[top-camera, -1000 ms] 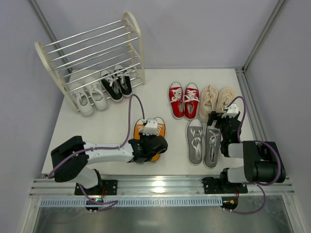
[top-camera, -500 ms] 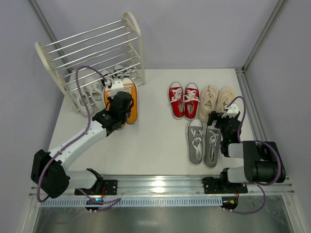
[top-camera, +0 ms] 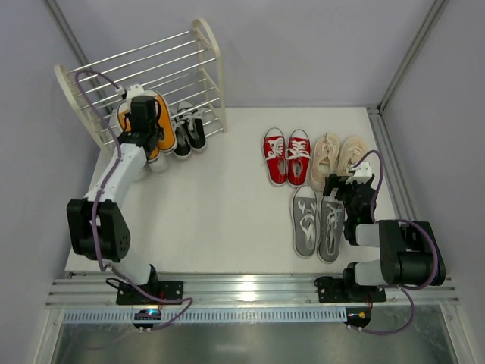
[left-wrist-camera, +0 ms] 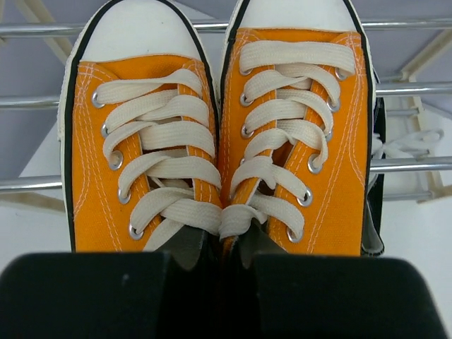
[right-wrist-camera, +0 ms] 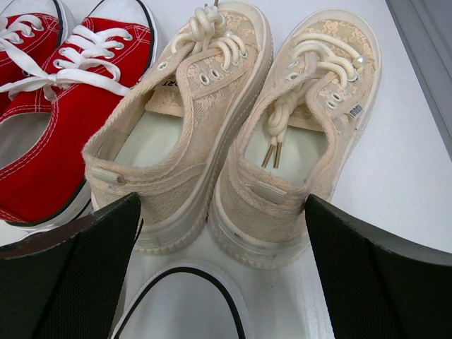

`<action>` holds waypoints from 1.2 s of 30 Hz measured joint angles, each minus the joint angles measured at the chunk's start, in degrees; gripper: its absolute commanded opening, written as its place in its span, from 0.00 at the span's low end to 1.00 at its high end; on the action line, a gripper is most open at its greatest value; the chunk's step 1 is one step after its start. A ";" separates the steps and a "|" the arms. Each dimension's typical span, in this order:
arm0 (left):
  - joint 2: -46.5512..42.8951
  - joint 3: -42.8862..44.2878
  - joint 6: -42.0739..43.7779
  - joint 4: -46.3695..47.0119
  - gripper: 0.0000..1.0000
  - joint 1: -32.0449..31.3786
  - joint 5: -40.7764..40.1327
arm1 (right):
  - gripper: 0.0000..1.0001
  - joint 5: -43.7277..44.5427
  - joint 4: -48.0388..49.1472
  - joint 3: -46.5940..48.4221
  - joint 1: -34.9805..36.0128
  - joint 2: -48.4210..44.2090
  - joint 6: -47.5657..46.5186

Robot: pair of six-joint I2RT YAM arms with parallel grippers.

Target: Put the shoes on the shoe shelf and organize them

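Observation:
My left gripper (top-camera: 141, 114) is shut on the orange pair (top-camera: 154, 121), pinching the inner sides of both shoes together, and holds it against the rods of the shoe shelf (top-camera: 204, 45), toes toward the shelf. In the left wrist view the orange pair (left-wrist-camera: 219, 141) fills the frame over the silver rods. The black pair (top-camera: 191, 129) sits on the shelf's bottom tier; the white pair (top-camera: 158, 162) is mostly hidden under the orange pair. The red pair (top-camera: 286, 155), beige pair (top-camera: 339, 155) and grey pair (top-camera: 318, 220) lie on the table. My right gripper (top-camera: 350, 189) is open, just behind the beige pair's (right-wrist-camera: 240, 127) heels.
The white table (top-camera: 220, 205) has a raised metal rail along its right edge (top-camera: 386, 159). Grey walls enclose the back and both sides. The toe of a grey shoe (right-wrist-camera: 183, 304) lies under my right gripper; the red pair (right-wrist-camera: 56, 106) is to its left.
My left arm has carried the orange pair from the table in front of the shelf up and left onto the shelf's rods. The right arm has not moved.

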 measured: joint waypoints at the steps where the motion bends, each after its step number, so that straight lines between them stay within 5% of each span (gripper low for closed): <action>1: 2.19 1.16 0.50 0.55 0.00 0.48 0.44 | 0.97 0.00 -0.02 0.00 0.00 0.00 0.00; 19: 13.14 10.25 6.82 10.08 0.00 5.42 6.01 | 0.97 0.00 0.00 0.00 0.00 0.00 -0.02; 36: 6.54 -2.25 17.57 22.36 0.00 8.09 4.52 | 0.97 0.00 0.00 0.00 0.00 0.00 0.00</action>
